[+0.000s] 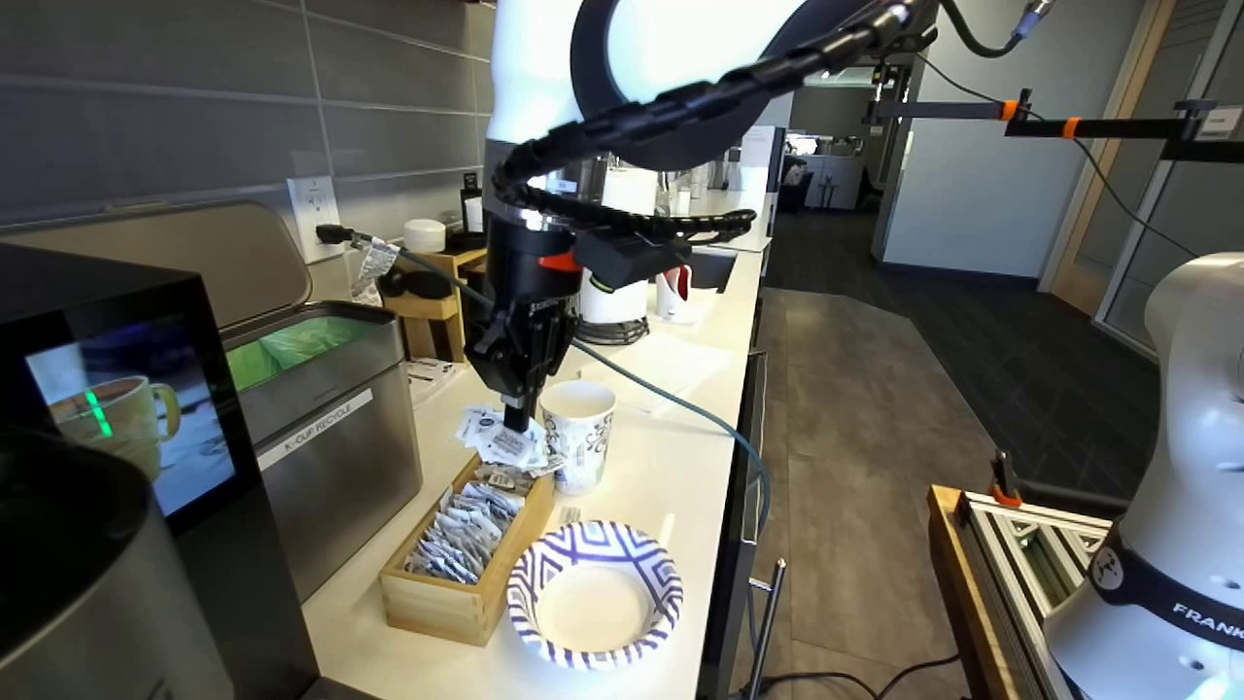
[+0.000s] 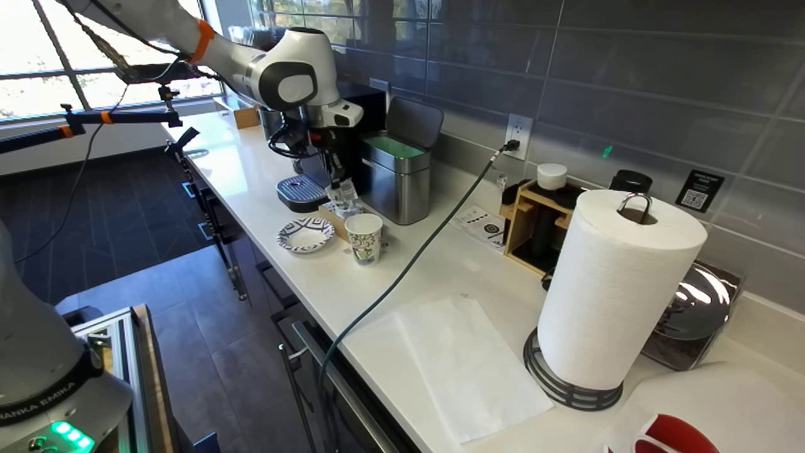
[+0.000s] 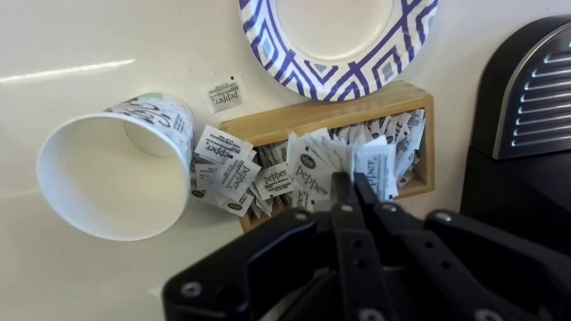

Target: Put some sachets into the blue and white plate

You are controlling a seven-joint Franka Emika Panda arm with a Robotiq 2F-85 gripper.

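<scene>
White paper sachets (image 3: 308, 171) printed "pepper" fan out from a robot's gripper (image 3: 352, 178), its fingers clamped on a bunch of them over a wooden box (image 1: 437, 605) of more. The blue and white plate (image 1: 595, 608) lies just beside the box's long side. The step in hand, carrying this portion across, seems to call for a straight rise until the bunch clears the box's walls, a firm pinch so outer sachets do not slip, and a low release over the plate's middle. Care suits one end of the box, where loose sachets spill toward a paper cup (image 1: 575, 447). Glossy white counter (image 1: 637, 472) runs beneath the box, with a metal bin (image 1: 340, 476) across it from the plate, grey wall tiles (image 2: 629, 82) on the bin's side, and a paper towel roll (image 2: 616, 302) well beyond the box's cup end.
</scene>
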